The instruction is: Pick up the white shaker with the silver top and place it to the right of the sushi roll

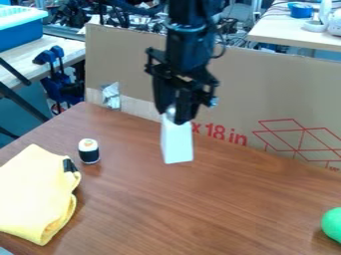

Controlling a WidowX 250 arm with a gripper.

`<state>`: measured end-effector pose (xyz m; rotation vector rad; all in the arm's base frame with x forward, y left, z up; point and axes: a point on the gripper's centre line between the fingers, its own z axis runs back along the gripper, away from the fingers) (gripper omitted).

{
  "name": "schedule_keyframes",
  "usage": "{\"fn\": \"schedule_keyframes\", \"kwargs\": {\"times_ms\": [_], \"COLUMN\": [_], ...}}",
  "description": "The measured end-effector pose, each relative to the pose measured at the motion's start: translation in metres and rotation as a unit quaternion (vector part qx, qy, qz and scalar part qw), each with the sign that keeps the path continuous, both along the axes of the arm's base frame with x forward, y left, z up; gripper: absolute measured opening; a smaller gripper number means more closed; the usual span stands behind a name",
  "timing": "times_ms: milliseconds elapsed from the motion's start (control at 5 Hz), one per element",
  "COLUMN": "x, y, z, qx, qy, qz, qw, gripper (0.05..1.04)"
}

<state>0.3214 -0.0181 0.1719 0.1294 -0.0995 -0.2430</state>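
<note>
So, nearest on the left there's a folded yellow cloth [33, 194] lying on the brown wooden table [193, 214], with a small black piece [69, 166] at its right edge. Over on the near right, a round green thing [333, 224] is cut off by the edge of the view. A bit farther back on the left sits a little sushi roll [88, 151], white on top with an orange spot and a dark band around it, just beside the cloth.

Farther back around the middle, the black gripper [174, 115] hangs down, jaws pinching the top end of a white block [177, 142]. The block points down pretty much upright over the table; its bottom hangs clear of the wood.

Behind that there's a big cardboard sheet [233, 84] with red print, and a crumpled silvery piece [111, 94] on its left part. As for containers: far left, a blue bin [19, 36] with a whitish top, insides hidden, and far right, a blue bowl [299, 10] on a pale tabletop [286, 32], contents too small to make out.
</note>
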Motion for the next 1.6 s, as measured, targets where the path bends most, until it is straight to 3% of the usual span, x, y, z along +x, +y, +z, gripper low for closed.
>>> {"fn": "schedule_keyframes", "kwargs": {"times_ms": [200,400,1600], "x": [0.005,0.009,0.039], "y": [0.021,0.045,0.074], "z": [-0.015,-0.029,-0.077], "qx": [0.003,0.001,-0.017], "qy": [0.029,0.042,0.085], "qz": [0.025,0.061,0.132], "qw": [0.9993,0.9972,0.9874], "gripper": [0.505,0.505,0.505]}}
